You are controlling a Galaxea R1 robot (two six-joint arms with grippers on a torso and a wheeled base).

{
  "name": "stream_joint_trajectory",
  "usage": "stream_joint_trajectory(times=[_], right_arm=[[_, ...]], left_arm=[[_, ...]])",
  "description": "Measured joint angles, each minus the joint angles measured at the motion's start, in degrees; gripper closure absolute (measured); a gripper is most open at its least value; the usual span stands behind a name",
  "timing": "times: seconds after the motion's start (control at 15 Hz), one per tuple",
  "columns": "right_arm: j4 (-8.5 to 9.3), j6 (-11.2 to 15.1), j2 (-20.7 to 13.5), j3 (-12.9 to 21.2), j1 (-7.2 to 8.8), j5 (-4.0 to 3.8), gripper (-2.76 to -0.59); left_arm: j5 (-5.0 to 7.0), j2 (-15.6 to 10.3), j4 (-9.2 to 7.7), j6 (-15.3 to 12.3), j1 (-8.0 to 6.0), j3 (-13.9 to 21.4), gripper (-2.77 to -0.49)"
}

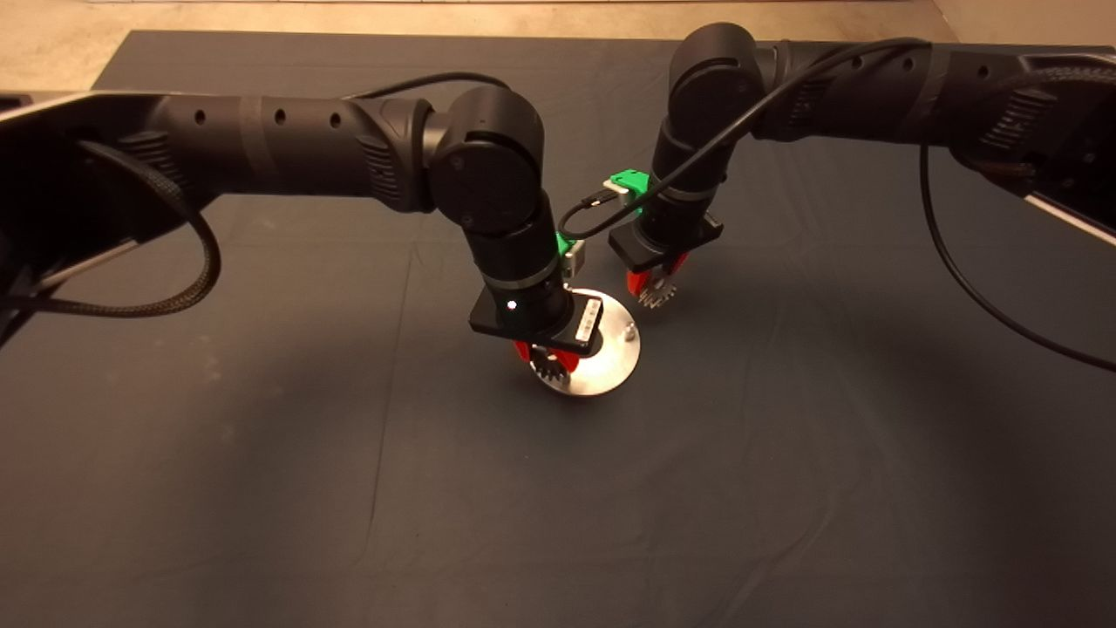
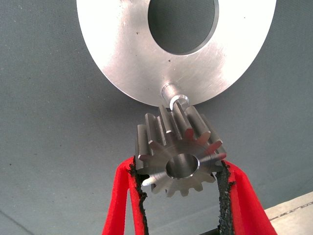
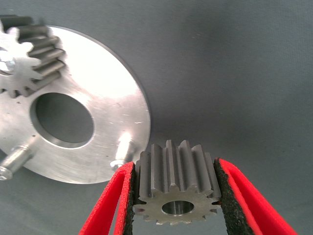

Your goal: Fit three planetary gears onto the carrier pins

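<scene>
Steel disc [image 1: 602, 353] on the dark mat [image 1: 349, 488], mid-table, both arms over it. My left gripper [image 2: 182, 171] has its jaws closed most of the way on a gear [image 2: 178, 154], pads pressing the toothed rim on either side, bore facing the wrist camera. Just past the fingertips of that gripper stands one pin [image 2: 173, 93] at the disc's near edge; the gear sits close in front of it, bore not on the pin as far as I can see. In the head view the left gripper [image 1: 547, 356] hangs over the disc's near-left rim, gear [image 1: 547, 366] showing under the red fingers. My right gripper [image 3: 177, 196] likewise has its jaws pinched onto a second gear [image 3: 176, 188], held by the rim. Beyond those jaws and off to one side lies the disc [image 3: 98, 98], with two bare pins [image 3: 122, 152] [image 3: 14, 161] and a third gear [image 3: 27, 63] at the far rim, seemingly on a pin. Head view puts the right gripper [image 1: 656, 286] just beside the disc's far edge, over mat, its gear [image 1: 658, 295] clear of the disc.
</scene>
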Motion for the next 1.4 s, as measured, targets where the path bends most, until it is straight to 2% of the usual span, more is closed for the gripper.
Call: stream_joint_trajectory(times=[0.13, 0.47, 0.67, 0.87, 1.0, 1.13, 1.4], right_arm=[[0.01, 0.0, 0.5, 0.1, 0.00, 0.02, -1.02], [0.01, 0.0, 0.8, 0.1, 0.02, 0.02, -1.02], [0.01, 0.0, 0.8, 0.2, 0.02, 0.05, -1.02], [0.01, 0.0, 0.8, 0.3, 0.02, 0.05, -1.02], [0.04, 0.0, 0.8, 0.9, 0.02, 0.02, -1.02], [0.11, 0.0, 0.8, 1.1, 0.02, 0.05, -1.02], [0.48, 0.0, 0.8, 1.4, 0.02, 0.02, -1.02]], left_arm=[[0.06, 0.0, 0.45, -0.9, 0.02, 0.3, -0.55], [0.04, 0.0, 0.85, -1.0, 0.02, 0.6, -0.55], [0.06, 0.0, 2.10, -1.0, 0.21, 0.6, -0.55], [0.04, 0.0, 2.51, -1.0, 0.21, 0.6, -0.55], [0.01, 0.0, 3.69, -1.4, 1.18, 0.6, -0.55], [0.06, 0.0, 4.00, -1.9, 2.22, 0.6, -0.55], [0.12, 0.0, 4.49, -1.9, 2.26, 0.6, -0.55]])
